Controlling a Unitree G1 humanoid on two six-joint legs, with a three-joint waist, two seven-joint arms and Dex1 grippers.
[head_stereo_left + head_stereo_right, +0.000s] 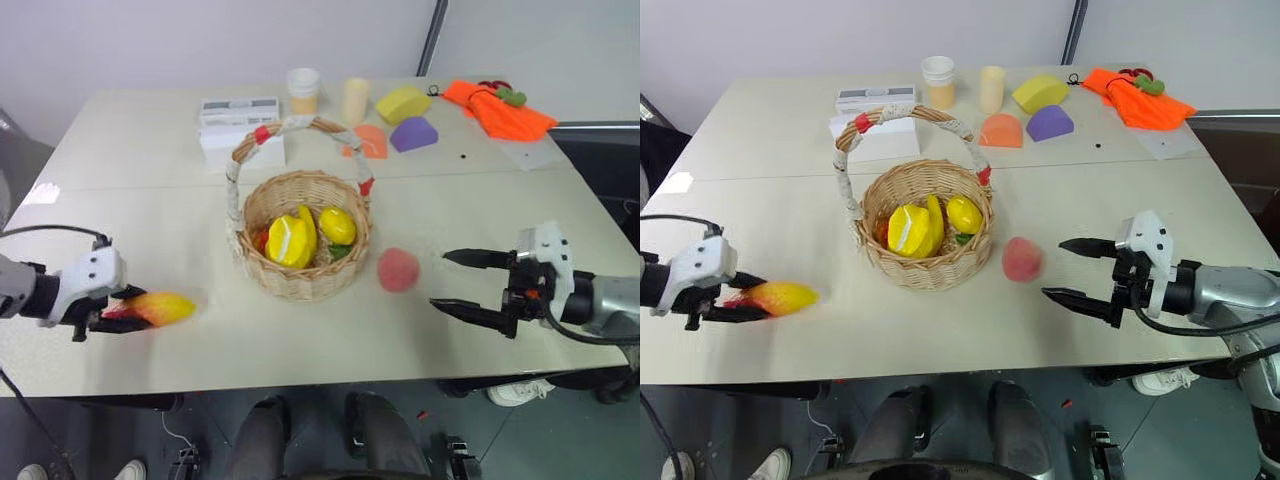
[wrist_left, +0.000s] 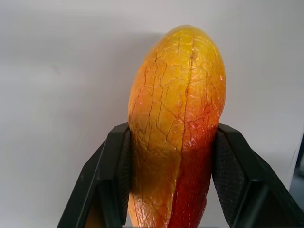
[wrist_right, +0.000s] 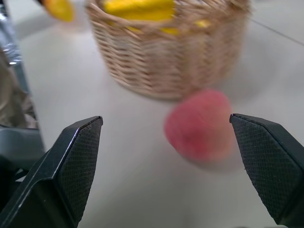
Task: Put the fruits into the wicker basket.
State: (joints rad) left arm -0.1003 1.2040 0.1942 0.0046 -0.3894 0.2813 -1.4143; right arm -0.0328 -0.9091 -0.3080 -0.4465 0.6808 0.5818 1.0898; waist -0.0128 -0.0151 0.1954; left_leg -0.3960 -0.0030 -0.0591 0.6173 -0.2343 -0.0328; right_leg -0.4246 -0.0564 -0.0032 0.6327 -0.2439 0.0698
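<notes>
Two fruits outside wicker basket [image 1: 303, 268], mango [image 1: 160, 309] base hidden between clenched left fingers [image 2: 113, 176], blurred peach [image 1: 398, 270] before spread right fingers [image 3: 78, 161]

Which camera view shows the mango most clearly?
The left wrist view: the mango stands large there, clamped between the left end effector's fingers. Both eye views show it small at the table's left side; the right wrist view shows only a blurred piece.

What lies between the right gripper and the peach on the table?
Nothing: bare table separates the open right gripper from the peach, as the right wrist view also shows.
</notes>
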